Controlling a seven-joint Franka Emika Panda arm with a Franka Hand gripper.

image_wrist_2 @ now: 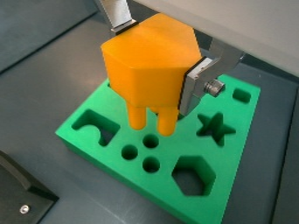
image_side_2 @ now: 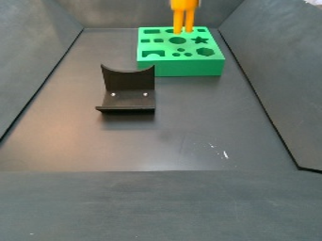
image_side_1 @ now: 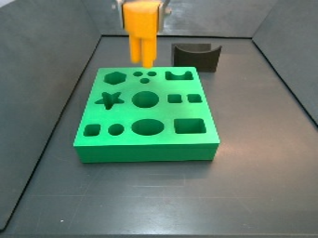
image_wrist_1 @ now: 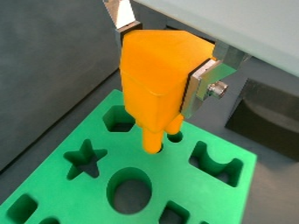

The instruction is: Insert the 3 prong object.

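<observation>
My gripper (image_wrist_1: 163, 61) is shut on the 3 prong object (image_wrist_1: 156, 87), a bright orange piece held upright with its prongs pointing down. It also shows in a wrist view (image_wrist_2: 146, 74), with my gripper (image_wrist_2: 158, 61) clamping its sides. It hangs over the far part of the green block (image_wrist_2: 251, 153), its prong tips just above the block's top and close to the three small round holes (image_wrist_2: 149, 140). The prongs are outside the holes. Both side views show the piece (image_side_1: 140, 33) (image_side_2: 184, 14) above the block (image_side_1: 149, 152) (image_side_2: 183, 70).
The green block (image_wrist_1: 163, 171) has several other cut-outs: a star (image_side_1: 110, 99), a hexagon, circles, squares and an arch. The dark fixture (image_side_1: 196, 56) (image_side_2: 126, 89) stands on the dark floor beside the block. Grey walls ring the floor.
</observation>
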